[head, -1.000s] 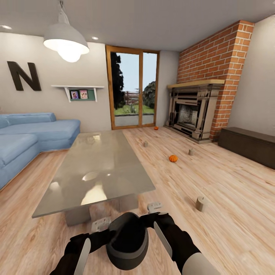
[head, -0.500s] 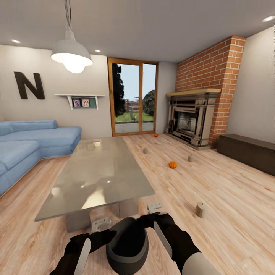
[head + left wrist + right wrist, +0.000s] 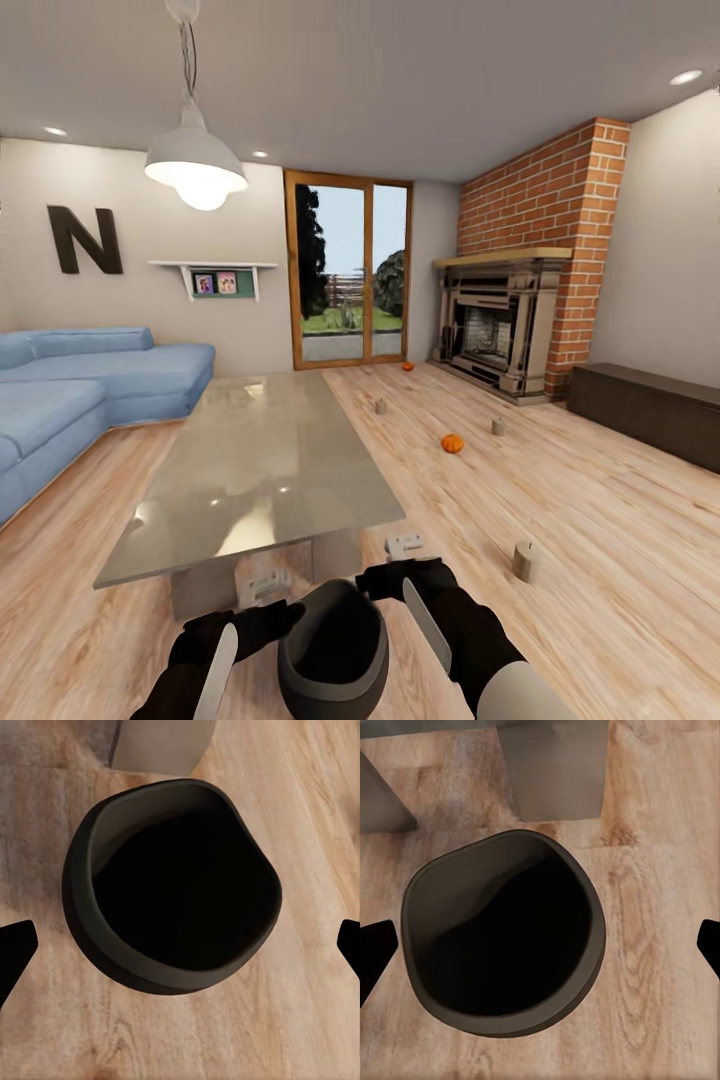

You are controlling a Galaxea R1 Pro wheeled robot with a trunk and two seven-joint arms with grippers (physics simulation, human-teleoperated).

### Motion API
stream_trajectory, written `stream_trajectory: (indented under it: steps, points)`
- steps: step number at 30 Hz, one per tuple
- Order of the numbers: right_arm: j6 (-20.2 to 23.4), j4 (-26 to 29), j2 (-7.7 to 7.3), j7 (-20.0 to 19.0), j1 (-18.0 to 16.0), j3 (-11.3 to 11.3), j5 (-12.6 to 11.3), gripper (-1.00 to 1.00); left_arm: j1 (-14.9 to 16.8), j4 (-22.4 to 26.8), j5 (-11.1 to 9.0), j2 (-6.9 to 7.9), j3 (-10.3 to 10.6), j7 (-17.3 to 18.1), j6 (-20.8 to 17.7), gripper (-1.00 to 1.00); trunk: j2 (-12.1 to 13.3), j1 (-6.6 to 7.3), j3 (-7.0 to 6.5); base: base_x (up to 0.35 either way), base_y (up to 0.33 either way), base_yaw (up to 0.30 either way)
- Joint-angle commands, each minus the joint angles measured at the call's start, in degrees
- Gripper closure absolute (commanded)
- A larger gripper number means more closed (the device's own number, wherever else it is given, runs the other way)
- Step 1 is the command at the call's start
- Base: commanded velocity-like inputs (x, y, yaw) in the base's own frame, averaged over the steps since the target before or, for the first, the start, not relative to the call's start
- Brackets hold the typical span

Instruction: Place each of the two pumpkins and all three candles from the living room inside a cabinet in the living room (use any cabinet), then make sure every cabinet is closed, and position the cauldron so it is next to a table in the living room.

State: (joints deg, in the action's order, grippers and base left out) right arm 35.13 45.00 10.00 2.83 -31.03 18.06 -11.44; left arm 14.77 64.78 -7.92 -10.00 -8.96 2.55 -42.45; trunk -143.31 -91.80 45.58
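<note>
Tilting up, my head camera has shifted the room lower. Both my grippers, left [image 3: 268, 590] and right [image 3: 403, 547], spread wide, hang above the cauldron [image 3: 333, 650] beside the table [image 3: 260, 460]; beyond lie candles [image 3: 524, 560], pumpkins [image 3: 452, 443], the cabinet [image 3: 650, 405].

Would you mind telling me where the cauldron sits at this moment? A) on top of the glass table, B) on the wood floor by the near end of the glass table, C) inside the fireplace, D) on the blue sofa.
B: the cauldron rests on the wood floor just in front of the glass table, whose base shows beside it in both wrist views.
</note>
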Motion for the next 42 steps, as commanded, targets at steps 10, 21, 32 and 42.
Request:
stream_trajectory:
  steps: [10,21,32,42]
  points:
    - [0.2,0.0,0.0,0.0,0.0,0.0,-0.1,-1.0,0.0,0.0,0.0,0.0,0.0,0.1,-0.1,-1.0,0.5,0.37,-1.25,0.0,0.0,0.0]
    - [0.5,-0.1,0.0,0.0,0.0,-0.1,-0.2,-1.0,0.0,0.0,0.0,0.0,0.0,0.1,-0.1,-1.0,4.1,2.35,-2.18,0.0,0.0,0.0]
    - [0.6,-0.1,0.0,0.0,0.0,0.0,-0.1,-1.0,0.1,0.0,0.0,0.0,0.0,0.1,-0.1,-1.0,8.5,4.76,-3.12,-0.02,0.0,0.0]
    - [0.6,-0.1,0.0,0.0,0.0,0.0,-0.1,-1.0,0.1,0.0,0.0,0.0,0.0,0.0,-0.1,-1.0,12.6,6.96,-3.96,-0.08,0.0,0.0]
